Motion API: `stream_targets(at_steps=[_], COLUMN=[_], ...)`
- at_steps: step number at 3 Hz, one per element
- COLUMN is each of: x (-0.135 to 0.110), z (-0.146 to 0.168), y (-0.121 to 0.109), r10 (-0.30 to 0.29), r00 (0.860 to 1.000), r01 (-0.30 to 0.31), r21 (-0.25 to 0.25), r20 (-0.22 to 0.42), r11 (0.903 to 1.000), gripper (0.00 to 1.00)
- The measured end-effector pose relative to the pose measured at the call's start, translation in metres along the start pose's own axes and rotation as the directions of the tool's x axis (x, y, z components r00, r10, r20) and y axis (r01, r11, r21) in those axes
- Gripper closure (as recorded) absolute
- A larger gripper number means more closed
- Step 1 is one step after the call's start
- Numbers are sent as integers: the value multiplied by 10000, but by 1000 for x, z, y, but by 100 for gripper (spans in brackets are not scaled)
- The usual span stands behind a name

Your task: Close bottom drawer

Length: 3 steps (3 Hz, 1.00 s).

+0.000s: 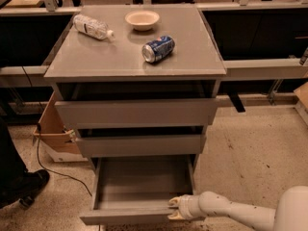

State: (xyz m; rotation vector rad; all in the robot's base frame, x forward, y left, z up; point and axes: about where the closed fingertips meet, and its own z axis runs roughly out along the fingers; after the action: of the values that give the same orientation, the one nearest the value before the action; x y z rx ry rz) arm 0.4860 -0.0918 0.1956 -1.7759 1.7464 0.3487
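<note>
Speckled floor [255, 148], grey cabinet [134, 57]. Bottom drawer [143, 184] stands well out, empty: I judge it light, rigid, easy-sliding. Tool [174, 209] spread at front panel [125, 217] right end; I'd push flat on that panel.

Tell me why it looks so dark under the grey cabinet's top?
Camera view: light seems to fall from above, so the flat grey cabinet top glows softly while its overhang shadows the gap beneath; the open grey bottom drawer darkens toward its back; the white gripper at that drawer's front right corner is brightly lit.
</note>
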Motion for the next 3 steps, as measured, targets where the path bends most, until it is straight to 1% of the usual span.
stream_targets(at_steps=[1,2,3], x=[-4,-7,-15], z=[-1,-4,-11], y=[-7,-15,-22], r10=[-89,-180,-336], r00=[9999,9996,9992], r01=[87,173,324], r21=[176,354,502], r20=[114,217,233], r11=[9998,9992,9982], gripper=[87,85,57])
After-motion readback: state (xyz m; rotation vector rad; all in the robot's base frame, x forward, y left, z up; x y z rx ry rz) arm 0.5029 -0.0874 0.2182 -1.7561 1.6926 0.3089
